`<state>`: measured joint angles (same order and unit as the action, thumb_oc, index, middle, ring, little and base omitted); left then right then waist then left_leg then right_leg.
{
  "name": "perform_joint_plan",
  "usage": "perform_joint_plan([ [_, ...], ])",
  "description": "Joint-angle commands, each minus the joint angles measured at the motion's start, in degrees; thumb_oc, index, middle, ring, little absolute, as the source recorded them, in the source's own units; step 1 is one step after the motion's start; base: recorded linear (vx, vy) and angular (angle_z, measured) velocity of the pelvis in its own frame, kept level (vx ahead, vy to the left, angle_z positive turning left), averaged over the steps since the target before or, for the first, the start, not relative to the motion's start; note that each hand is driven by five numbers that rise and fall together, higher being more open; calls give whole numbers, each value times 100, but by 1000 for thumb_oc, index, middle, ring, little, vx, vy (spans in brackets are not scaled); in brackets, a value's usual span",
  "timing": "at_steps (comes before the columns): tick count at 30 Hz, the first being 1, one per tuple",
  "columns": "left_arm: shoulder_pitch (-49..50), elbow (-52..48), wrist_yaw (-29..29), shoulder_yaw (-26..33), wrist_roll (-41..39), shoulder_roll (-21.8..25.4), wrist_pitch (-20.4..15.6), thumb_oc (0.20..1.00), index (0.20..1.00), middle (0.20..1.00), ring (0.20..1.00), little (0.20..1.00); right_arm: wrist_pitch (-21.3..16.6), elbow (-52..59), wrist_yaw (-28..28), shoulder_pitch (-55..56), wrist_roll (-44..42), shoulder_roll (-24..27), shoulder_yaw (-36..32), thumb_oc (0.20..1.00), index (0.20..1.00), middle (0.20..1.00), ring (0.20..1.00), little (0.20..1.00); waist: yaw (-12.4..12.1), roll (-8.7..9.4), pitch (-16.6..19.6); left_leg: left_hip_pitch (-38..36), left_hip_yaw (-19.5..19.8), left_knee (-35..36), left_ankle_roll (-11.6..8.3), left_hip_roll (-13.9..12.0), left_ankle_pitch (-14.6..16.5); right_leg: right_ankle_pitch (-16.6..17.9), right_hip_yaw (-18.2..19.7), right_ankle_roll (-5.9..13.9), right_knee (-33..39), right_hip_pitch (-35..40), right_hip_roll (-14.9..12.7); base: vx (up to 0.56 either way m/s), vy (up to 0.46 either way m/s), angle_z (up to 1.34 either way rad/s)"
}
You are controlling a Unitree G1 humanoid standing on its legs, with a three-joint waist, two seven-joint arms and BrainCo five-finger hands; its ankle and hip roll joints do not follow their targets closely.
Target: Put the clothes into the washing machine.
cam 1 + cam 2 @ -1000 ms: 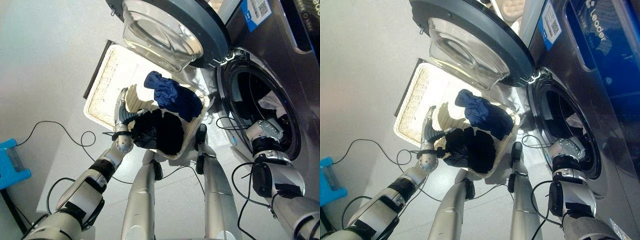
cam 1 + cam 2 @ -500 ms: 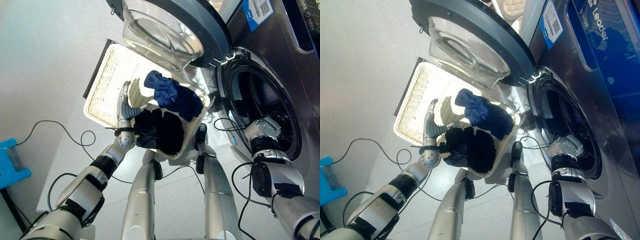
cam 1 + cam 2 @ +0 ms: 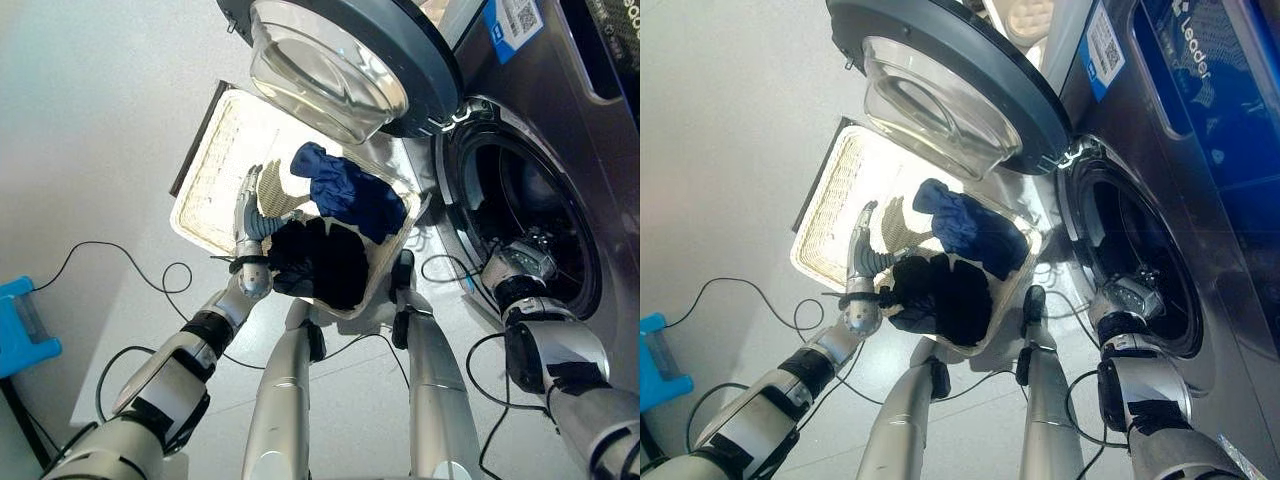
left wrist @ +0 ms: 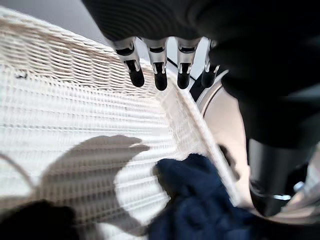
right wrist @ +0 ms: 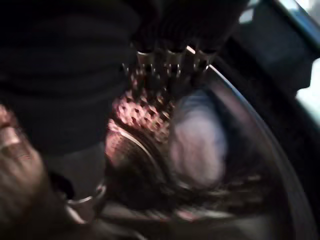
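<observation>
- I see my left hand raised over the near-left rim of the white wicker basket, which sits on the floor in front of me.
- Its fingers are straight and relaxed, with nothing between them; in the left wrist view they point across the woven basket wall.
- In the basket lie the clothes: a blue garment bunched at the far right side, and a black garment heaped at the near side, just beside my left hand.
- I cannot tell whether the left hand touches the black garment.
- To the right of the basket stands the washing machine, its round door swung open above the far end of the basket.
- My right hand is at the near lip of the drum opening, reaching inside.
- In the right wrist view its fingers point into the drum towards a pale piece of cloth lying there; I cannot tell whether they are open or curled, or whether they hold anything.
</observation>
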<state>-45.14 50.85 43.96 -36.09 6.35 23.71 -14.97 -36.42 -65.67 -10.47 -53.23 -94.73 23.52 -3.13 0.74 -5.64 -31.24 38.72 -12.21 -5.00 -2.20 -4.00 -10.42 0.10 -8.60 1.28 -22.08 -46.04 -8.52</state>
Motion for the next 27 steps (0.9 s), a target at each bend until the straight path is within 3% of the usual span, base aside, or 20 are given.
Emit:
perform_joint_plan([
  [1, -280, 130, -12, -125, 775, 87, 639, 1000, 1000, 1000, 1000, 1000, 149, 251, -548, 142, 1754, 353, 408, 1000, 1000, 1000, 1000, 1000, 103, -162, 145, 211, -149, -654, -254, 391, 748, 352, -434, 595, 285, 59, 12, -24, 74, -1],
  [9, -668, 256, -49, -680, 1833, 322, 1213, 1000, 1000, 1000, 1000, 1000, 98, 842, -802, 668, 2782, -89, 1052, 1000, 1000, 1000, 1000, 1000, 291, -176, 145, 261, -340, -608, -299, 325, 714, 306, -297, 598, 338, -46, 91, -1, 59, -3],
  [16, -1239, 580, -278, -1529, 2771, 374, 1589, 1000, 1000, 1000, 1000, 1000, 98, 1343, -329, 1017, 2752, -418, 1603, 1000, 1000, 1000, 1000, 1000, 590, -165, 145, 329, -634, -530, -405, 232, 590, 409, -75, 616, 519, -169, 212, -6, 113, -16],
  [27, -1825, 985, -1122, -2380, 3152, 417, 1522, 1000, 1000, 1000, 1000, 1000, 118, 1374, 107, 1037, 2316, -454, 1792, 1000, 1000, 1000, 1000, 1000, 813, -151, 145, 436, -873, -560, -498, 116, 492, 484, 96, 625, 593, -276, 277, 8, 43, -14],
])
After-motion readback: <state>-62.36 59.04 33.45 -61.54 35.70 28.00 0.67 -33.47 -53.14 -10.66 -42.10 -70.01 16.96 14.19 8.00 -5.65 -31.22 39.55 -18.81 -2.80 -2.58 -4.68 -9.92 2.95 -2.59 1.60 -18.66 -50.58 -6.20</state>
